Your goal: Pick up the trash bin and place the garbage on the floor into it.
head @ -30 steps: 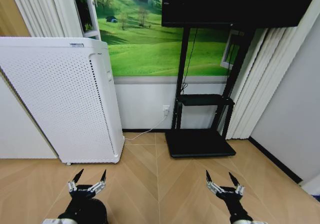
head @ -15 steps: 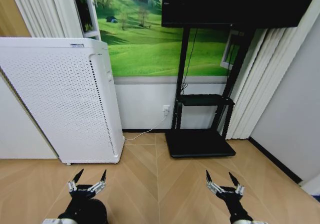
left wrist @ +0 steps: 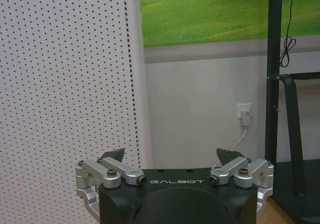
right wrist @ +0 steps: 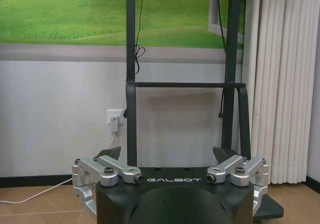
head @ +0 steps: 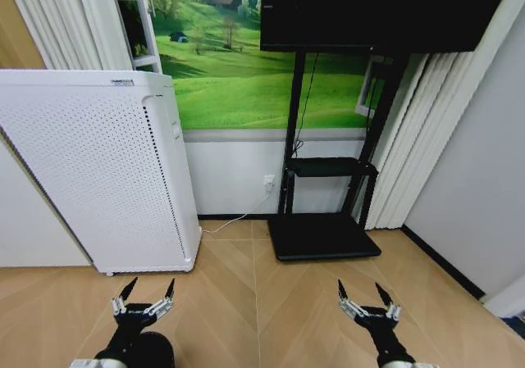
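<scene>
"galbot" is printed in pale letters on the black body of each gripper in both wrist views. the left gripper (head: 145, 295) hangs at about 7 o'clock in the head view, fingers spread, holding nothing. the right gripper (head: 367, 297) hangs at about 5 o'clock, likewise spread and unloaded. the white perforated cabinet (head: 98, 171) stands at 10 o'clock from the left gripper, a small unreadable label near its top. the black tv stand (head: 324, 235) sits at 12 o'clock. a white plug (right wrist: 114, 123) fills the wall socket.

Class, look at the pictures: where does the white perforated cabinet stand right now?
In the head view the white cabinet stands on the wooden floor on the robot's left, against the wall, left of the black TV stand and beyond the open left pincer.
</scene>
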### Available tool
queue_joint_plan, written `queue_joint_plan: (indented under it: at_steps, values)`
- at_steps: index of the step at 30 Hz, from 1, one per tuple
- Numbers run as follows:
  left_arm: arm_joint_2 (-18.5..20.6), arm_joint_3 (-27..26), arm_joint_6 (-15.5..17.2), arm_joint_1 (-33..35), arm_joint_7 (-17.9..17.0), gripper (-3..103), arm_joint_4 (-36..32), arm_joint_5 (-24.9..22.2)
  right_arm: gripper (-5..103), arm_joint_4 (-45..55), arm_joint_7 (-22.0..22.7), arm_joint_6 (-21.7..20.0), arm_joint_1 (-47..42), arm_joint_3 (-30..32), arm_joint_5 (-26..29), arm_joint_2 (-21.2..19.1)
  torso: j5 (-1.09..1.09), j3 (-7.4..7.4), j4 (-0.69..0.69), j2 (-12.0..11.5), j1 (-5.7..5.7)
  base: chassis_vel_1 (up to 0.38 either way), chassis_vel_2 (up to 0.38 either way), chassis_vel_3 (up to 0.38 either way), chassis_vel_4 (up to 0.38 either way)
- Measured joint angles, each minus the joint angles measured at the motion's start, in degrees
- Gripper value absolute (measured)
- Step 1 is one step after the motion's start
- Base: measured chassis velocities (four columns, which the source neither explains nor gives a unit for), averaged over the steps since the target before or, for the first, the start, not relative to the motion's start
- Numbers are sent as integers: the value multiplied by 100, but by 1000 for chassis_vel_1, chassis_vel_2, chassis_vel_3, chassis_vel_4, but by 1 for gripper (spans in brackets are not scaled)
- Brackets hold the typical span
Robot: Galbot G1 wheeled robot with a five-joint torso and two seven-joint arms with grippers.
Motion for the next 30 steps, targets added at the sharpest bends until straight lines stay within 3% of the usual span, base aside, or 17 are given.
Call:
queue_joint_plan:
  at_steps: [16,30]
  values:
    - [0,0,0,0,0,100,0,0,100,-1,-1,3,0,0,0,0,0,194,0,258,67,0,0,0,0]
    - [0,0,0,0,-1,100,0,0,100,-1,-1,3,0,0,0,0,0,470,0,622,154,0,0,0,0]
